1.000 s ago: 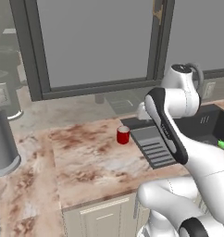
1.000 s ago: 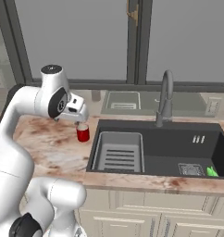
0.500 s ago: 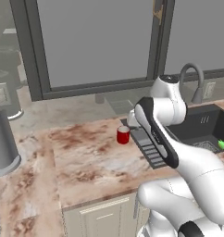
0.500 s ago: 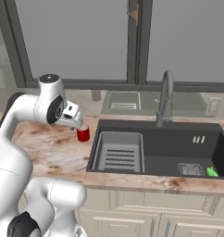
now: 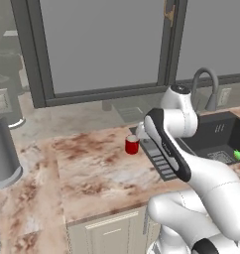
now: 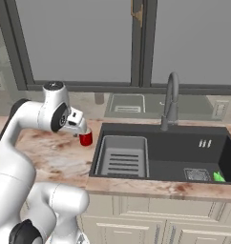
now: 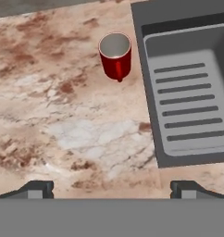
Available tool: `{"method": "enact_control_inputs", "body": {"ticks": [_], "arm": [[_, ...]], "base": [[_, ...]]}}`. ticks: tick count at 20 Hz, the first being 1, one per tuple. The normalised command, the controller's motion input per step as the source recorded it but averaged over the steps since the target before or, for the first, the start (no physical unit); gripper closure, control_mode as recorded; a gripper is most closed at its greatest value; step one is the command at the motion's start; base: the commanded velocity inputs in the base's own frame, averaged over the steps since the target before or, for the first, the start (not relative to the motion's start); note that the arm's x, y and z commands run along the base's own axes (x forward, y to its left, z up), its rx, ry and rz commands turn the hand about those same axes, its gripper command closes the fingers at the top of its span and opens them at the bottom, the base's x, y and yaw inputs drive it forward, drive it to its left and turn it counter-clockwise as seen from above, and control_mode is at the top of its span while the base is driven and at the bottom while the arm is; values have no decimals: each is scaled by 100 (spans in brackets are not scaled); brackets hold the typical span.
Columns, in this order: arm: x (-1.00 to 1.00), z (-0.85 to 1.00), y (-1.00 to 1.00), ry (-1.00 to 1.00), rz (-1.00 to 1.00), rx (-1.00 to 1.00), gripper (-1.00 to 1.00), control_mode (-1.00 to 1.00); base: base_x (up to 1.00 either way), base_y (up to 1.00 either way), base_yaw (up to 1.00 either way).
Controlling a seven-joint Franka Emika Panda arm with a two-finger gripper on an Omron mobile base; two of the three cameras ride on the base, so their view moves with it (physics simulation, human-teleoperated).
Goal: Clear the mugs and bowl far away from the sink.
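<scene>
A small plain red cylindrical mug point(image 6: 86, 138) stands on the mottled brown marble counter point(image 6: 50, 155), just left of the dark rectangular sink point(image 6: 184, 155) with its grey slotted drainer insert point(image 6: 122, 156) and curved faucet point(image 6: 170, 100).

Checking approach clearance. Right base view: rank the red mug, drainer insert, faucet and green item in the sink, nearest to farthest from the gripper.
From the gripper, jaws open:
1. Red mug, just below it on the counter, left of the sink.
2. Drainer insert, in the sink's left end.
3. Faucet, behind the basin's middle.
4. Green item, at the sink's far right.
</scene>
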Motion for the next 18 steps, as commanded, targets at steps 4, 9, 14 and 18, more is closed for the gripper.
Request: {"method": "enact_control_inputs", "body": {"ticks": [4,9,14,18], "arm": [[13,-15,0,0,6,0,-100,-100],[12,-23,0,0,7,0,-100,-100],[2,-15,0,0,2,-5,-100,-100],[4,-13,0,-2,2,-7,-100,-100]], "base": [[0,0,0],[0,0,0],[0,0,0],[0,0,0]]}}
